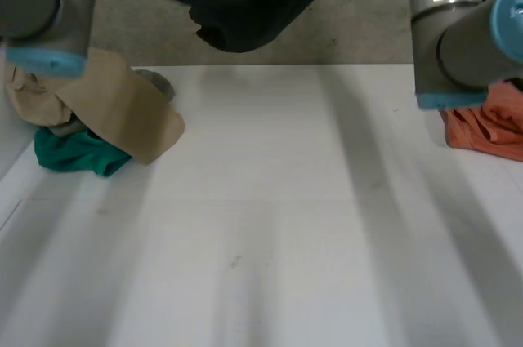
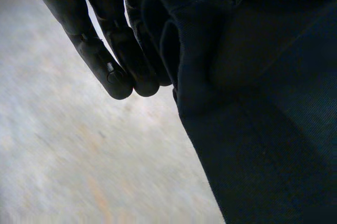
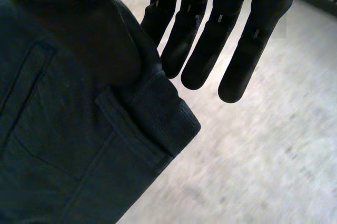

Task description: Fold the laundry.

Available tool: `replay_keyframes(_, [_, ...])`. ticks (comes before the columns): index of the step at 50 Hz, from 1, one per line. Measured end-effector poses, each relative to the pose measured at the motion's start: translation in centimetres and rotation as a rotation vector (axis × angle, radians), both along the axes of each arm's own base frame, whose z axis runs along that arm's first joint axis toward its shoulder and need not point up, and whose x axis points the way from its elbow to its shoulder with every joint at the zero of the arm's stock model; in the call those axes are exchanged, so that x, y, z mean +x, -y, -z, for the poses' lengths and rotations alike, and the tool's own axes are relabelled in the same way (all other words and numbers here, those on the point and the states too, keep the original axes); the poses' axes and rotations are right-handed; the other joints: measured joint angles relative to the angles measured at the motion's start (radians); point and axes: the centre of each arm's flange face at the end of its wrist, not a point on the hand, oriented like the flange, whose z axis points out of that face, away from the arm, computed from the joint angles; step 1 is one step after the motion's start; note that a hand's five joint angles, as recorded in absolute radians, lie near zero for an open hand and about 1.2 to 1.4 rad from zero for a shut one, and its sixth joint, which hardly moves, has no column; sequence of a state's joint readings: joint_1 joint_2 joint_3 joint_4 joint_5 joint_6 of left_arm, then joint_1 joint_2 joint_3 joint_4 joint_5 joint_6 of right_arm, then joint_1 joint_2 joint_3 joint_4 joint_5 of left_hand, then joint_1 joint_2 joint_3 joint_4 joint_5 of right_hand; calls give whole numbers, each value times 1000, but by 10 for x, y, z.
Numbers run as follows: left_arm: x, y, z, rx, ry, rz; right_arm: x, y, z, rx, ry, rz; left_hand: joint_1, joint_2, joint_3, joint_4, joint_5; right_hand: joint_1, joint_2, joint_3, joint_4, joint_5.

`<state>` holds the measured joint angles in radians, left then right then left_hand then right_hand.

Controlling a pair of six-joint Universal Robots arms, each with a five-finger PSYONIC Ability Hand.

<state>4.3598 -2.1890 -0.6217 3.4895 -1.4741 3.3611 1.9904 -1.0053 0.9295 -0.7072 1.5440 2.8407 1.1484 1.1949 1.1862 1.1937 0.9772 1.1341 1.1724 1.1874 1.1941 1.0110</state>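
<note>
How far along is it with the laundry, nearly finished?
Nothing looks folded yet. In hand: a dark garment hangs above the white table, held in both hands. To do: crumpled tan cloth, green cloth and orange cloth wait at the table's sides.

the garment (image 1: 245,4) is dark navy, the table (image 1: 270,200) white, with tan cloth (image 1: 122,110), green cloth (image 1: 78,153) and orange cloth (image 1: 490,128).
</note>
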Motion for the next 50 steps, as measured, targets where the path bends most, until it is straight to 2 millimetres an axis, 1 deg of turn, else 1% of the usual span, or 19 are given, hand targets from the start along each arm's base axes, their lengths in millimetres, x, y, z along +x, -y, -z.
replay_keyframes(2, [0,6,24,67,25,4,0,1,17,52,-27,-4,0,0,0,0,0,0,0,0,0,0])
replay_keyframes(3, [0,7,30,84,31,3,0,1,25,73,-38,-5,0,0,0,0,0,0,0,0,0,0])
replay_keyframes(5, [0,12,65,169,70,-7,-1,4,54,153,-80,-5,0,-3,-1,-2,0,0,0,0,0,0])
replay_keyframes(6, [0,13,73,190,80,-11,-2,4,63,175,-91,-5,0,-3,-1,-2,0,0,0,0,0,0])
replay_keyframes(8, [1,14,112,278,127,-25,-5,5,101,273,-144,-5,0,-21,-10,-22,0,0,0,0,0,0])
replay_keyframes(10, [2,12,139,342,166,-35,-7,4,129,346,-186,-5,-3,-36,-26,-37,-3,0,0,0,0,0])
replay_keyframes(13, [3,4,184,447,240,-48,-12,-2,171,462,-258,-5,-7,-73,-64,-72,-8,0,0,0,0,0])
replay_keyframes(15, [4,-5,206,503,289,-52,-16,-9,195,535,-307,-7,-49,-122,-112,-119,-54,0,0,0,0,0])
replay_keyframes(19, [7,-28,239,609,400,-61,-24,-25,225,655,-398,-15,-226,-257,-241,-250,-204,0,0,0,0,0])
replay_keyframes(23, [13,-51,248,680,488,-78,-31,-43,237,755,-480,-33,-435,-459,-448,-461,-422,0,0,0,0,0])
replay_keyframes(28, [20,-70,244,722,550,-112,-37,-57,236,820,-532,-53,-597,-635,-625,-642,-605,0,0,0,0,0])
replay_keyframes(34, [21,-83,238,729,581,-141,-42,-68,234,861,-561,-72,-619,-663,-649,-670,-637,0,0,0,0,0])
replay_keyframes(40, [17,-89,243,725,600,-138,-43,-70,234,870,-572,-68,-607,-652,-643,-655,-614,0,0,0,0,0])
replay_keyframes(44, [14,-95,247,723,620,-123,-45,-69,235,869,-578,-55,-441,-513,-505,-507,-468,0,0,0,0,0])
replay_keyframes(45, [13,-97,248,722,628,-115,-45,-68,235,868,-580,-51,-321,-406,-398,-401,-363,0,0,0,0,0])
replay_keyframes(46, [12,-98,249,722,630,-112,-46,-68,235,867,-580,-50,-321,-406,-398,-401,-363,0,0,0,0,0])
replay_keyframes(47, [11,-101,250,720,640,-98,-46,-68,235,865,-584,-45,-88,-181,-176,-180,-145,0,0,0,0,0])
replay_keyframes(48, [10,-104,250,719,652,-85,-47,-67,234,864,-588,-41,4,-36,-32,-35,-10,0,0,0,0,0])
replay_keyframes(50, [9,-108,252,722,676,-66,-48,-68,233,862,-598,-36,4,-3,0,-3,0,0,0,0,0,0])
